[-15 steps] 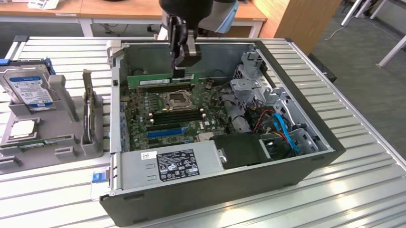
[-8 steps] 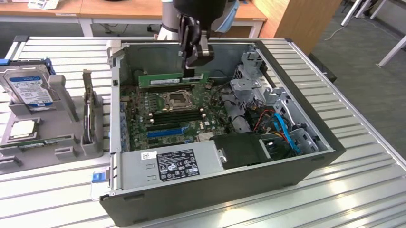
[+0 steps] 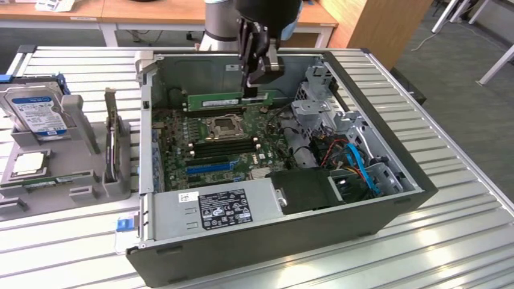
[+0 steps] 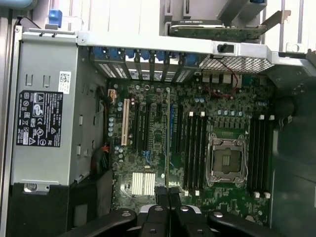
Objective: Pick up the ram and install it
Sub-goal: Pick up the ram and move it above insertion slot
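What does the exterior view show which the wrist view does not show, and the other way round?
Exterior view: a silver hard drive with a blue label standing in a grey plastic holder, and the flat face of the thin green ram stick, gripped by the black tool above the motherboard. Wrist view: a white plastic expansion slot, and the ram stick seen edge-on. Both: the grey power supply box with its black label and the square metal processor socket.
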You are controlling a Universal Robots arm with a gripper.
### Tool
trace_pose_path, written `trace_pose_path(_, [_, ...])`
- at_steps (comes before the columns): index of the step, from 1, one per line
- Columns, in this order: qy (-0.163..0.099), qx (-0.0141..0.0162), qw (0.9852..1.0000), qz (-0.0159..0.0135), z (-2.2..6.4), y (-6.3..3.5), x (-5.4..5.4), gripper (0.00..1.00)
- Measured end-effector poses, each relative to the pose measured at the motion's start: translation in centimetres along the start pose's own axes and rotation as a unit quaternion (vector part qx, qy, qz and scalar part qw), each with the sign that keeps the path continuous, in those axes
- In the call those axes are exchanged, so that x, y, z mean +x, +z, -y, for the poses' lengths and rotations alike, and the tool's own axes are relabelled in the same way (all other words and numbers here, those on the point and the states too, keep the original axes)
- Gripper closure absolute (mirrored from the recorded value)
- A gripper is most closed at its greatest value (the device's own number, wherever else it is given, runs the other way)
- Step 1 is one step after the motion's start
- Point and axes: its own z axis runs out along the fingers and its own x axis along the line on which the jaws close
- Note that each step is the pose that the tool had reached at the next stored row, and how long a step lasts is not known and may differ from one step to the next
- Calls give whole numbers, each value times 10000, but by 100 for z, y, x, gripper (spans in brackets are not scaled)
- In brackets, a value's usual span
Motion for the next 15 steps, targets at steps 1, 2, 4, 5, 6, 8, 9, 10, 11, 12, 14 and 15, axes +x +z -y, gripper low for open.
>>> trace_pose_path(1, [0, 0, 10000, 0, 19, -1, 1, 89])
trace_pose_path(2, [0, 0, 10000, 0, 36, -1, 2, 89])
trace_pose_path(4, [-1, 0, 10000, 0, 62, -2, 3, 89])
trace_pose_path(5, [-1, 0, 10000, 0, 65, -2, 3, 89])
trace_pose_path(6, [0, 0, 10000, 0, 65, -2, 3, 89])
trace_pose_path(8, [0, 0, 10000, 0, 65, -2, 3, 89])
trace_pose_path(9, [0, 0, 10000, 0, 65, -2, 3, 89])
trace_pose_path(10, [0, 0, 10000, 0, 65, -2, 1, 89])
trace_pose_path(11, [0, 0, 10000, 0, 66, -1, -2, 89])
trace_pose_path(12, [0, 0, 10000, 1, 66, -1, -7, 89])
trace_pose_path(14, [0, 0, 10000, 0, 65, 0, -20, 89])
trace_pose_path(15, [1, 0, 10000, 0, 65, 0, -29, 89])
